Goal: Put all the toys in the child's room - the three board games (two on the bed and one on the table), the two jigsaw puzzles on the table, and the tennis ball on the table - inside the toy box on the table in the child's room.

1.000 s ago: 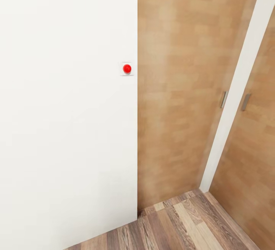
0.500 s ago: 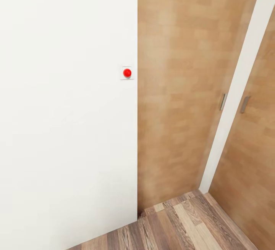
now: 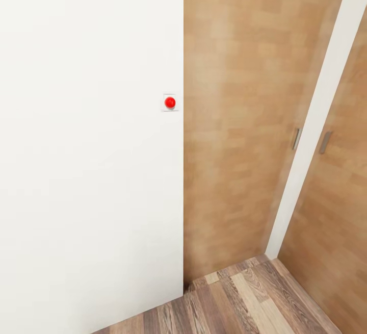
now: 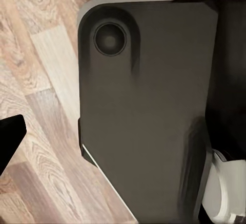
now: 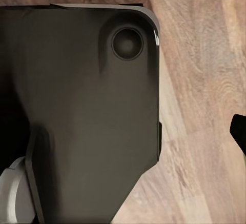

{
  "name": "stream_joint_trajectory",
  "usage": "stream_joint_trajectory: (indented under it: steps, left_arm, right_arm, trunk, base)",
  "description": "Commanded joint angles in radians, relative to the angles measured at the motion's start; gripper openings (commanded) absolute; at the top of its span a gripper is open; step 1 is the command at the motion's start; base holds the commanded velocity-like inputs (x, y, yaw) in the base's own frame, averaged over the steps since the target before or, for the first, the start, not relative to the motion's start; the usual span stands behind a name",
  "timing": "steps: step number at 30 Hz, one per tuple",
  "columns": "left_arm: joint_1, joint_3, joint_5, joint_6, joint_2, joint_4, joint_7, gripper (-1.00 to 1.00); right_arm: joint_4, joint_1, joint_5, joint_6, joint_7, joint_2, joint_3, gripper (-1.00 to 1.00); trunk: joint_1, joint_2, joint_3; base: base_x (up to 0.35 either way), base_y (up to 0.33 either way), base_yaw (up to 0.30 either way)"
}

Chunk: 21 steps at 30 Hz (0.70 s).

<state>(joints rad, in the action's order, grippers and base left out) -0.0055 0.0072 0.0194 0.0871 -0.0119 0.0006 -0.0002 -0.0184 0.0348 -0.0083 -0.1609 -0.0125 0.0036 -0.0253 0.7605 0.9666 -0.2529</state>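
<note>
A: What's ahead of the robot?

B: In the head view, a white wall (image 3: pixel 92 171) with a small plate carrying a red button (image 3: pixel 170 102) near its edge. Beside it stand wooden panels (image 3: pixel 234 120), likely doors, since two have slim metal handles (image 3: pixel 296 138). A strip of plank floor (image 3: pixel 244 298) runs along the base.

A: Any toys, bed or worktop?

B: None to describe. The games, puzzles, ball and toy box must lie elsewhere, so I judge the robot is in transit and the sorting itself is not in hand here.

A: And the pincers?

B: Each wrist view looks down on the robot's own dark base (image 4: pixel 148 116), with floor planks beside it. A black tip at the frame edge may belong to the left pincer (image 4: pixel 9 139), and a similar one to the right pincer (image 5: pixel 239 131). I cannot tell whether either is wide or narrow, and I see nothing held.

A: What might go wrong?

B: The wall and doors look near. Driving straight on could bump the base into them, and a careless turn in this corner might clip a handle or the button.
</note>
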Motion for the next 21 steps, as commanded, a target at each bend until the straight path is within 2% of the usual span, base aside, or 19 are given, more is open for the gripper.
stream_joint_trajectory:
  steps: [1, 21]
  left_arm:
    - [-0.001, 0.000, 0.002, 0.003, 0.000, 0.001, 0.000, 1.00]
    - [-0.001, 0.000, 0.002, 0.003, 0.000, 0.001, 0.000, 1.00]
  right_arm:
    - [-0.002, 0.000, -0.001, -0.002, -0.001, 0.001, -0.002, 1.00]
    - [-0.002, 0.000, -0.001, -0.002, -0.001, -0.001, -0.002, 1.00]
  trunk:
    - [-0.004, -0.007, 0.002]
    - [-0.081, -0.147, 0.065]
  base:
    - [0.000, 0.000, 0.000]
    - [0.000, 0.000, 0.000]
